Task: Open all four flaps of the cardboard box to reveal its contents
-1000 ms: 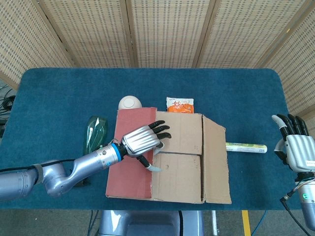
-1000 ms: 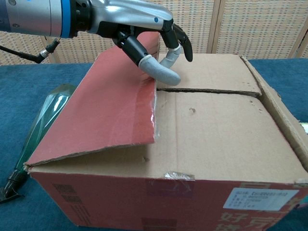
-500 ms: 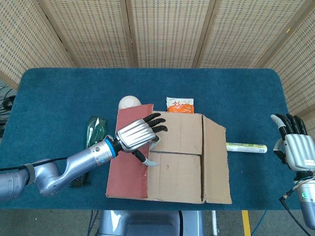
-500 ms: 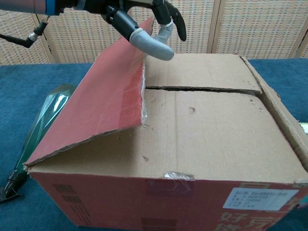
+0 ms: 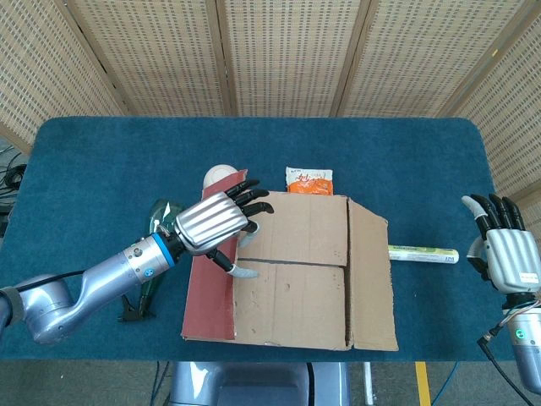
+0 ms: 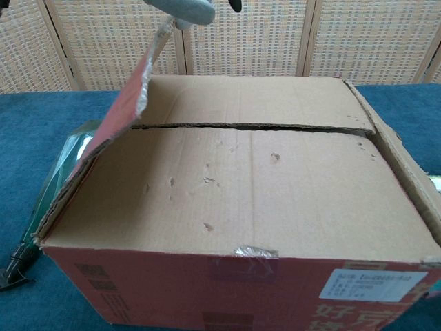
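The cardboard box (image 5: 292,288) stands mid-table and fills the chest view (image 6: 262,207). My left hand (image 5: 215,222) grips the free edge of the red left flap (image 5: 210,296), thumb and index fingertips hooked over it. That flap (image 6: 127,103) is raised steeply, and only grey and black fingertips show at the chest view's top edge. The far inner flap (image 6: 255,100) and near inner flap (image 6: 241,186) lie flat and closed, meeting at a seam. The right flap (image 5: 370,279) is folded outward, sloping down. My right hand (image 5: 505,254) hangs open, well to the right of the box, holding nothing.
A green plastic bottle (image 5: 161,224) lies left of the box, also visible in the chest view (image 6: 62,172), with a small black object (image 5: 135,309) near it. Behind the box sit a white round item (image 5: 221,173) and an orange packet (image 5: 309,180). A white tube (image 5: 423,253) lies right.
My left hand has swung up and to the left, lifting the red left flap from partly raised to steeply raised and uncovering the inner flaps' left part. The right hand has barely moved.
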Motion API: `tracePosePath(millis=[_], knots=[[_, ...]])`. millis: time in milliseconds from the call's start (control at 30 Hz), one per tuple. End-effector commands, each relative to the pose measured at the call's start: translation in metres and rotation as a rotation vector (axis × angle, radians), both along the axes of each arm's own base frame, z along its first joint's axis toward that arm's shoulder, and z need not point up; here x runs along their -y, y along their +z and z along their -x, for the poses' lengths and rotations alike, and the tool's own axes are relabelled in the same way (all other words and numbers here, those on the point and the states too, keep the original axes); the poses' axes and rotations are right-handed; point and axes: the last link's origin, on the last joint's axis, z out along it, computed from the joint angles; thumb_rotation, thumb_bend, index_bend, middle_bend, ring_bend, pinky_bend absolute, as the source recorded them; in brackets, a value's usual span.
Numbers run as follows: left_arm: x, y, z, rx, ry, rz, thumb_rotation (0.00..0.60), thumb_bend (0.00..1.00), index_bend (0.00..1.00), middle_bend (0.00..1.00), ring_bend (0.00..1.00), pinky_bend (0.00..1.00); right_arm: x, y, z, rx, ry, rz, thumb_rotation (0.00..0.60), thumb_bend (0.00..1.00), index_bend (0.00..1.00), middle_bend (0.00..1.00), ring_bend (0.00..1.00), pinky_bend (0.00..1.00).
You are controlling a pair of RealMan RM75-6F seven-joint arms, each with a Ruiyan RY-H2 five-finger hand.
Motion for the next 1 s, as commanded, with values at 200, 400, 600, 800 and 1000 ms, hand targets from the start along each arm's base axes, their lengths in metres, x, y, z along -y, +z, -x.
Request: tracePosePath(millis=[200,400,600,800,1000], knots=[[0.007,0.02,0.013,-0.011,0.002,-0.026,0.211,0.03,0.66,0.22,0.09,0.0,0.0,-0.001,-0.004,-0.008,0.007,-0.005,0.6,1.0,0.11,0.11,0.0,0.0],[0.011,0.031,0.024,-0.025,0.007,-0.049,0.213,0.03,0.66,0.22,0.09,0.0,0.002,-0.003,-0.008,-0.012,0.016,-0.011,0.6,1.0,0.11,0.11,0.0,0.0],[0.015,0.048,0.04,-0.035,0.024,-0.078,0.213,0.03,0.66,0.22,0.09,0.0,0.004,-0.005,-0.011,-0.015,0.019,-0.02,0.6,1.0,0.11,0.11,0.0,0.0],[0.02,0.069,0.056,-0.031,0.056,-0.123,0.212,0.03,0.66,0.22,0.09,0.0,0.006,-0.006,-0.014,-0.021,0.023,-0.03,0.6,1.0,0.11,0.11,0.0,0.0],[0.024,0.089,0.07,-0.031,0.081,-0.162,0.212,0.03,0.66,0.23,0.1,0.0,0.008,-0.01,-0.017,-0.02,0.029,-0.042,0.6,1.0,0.11,0.11,0.0,0.0]])
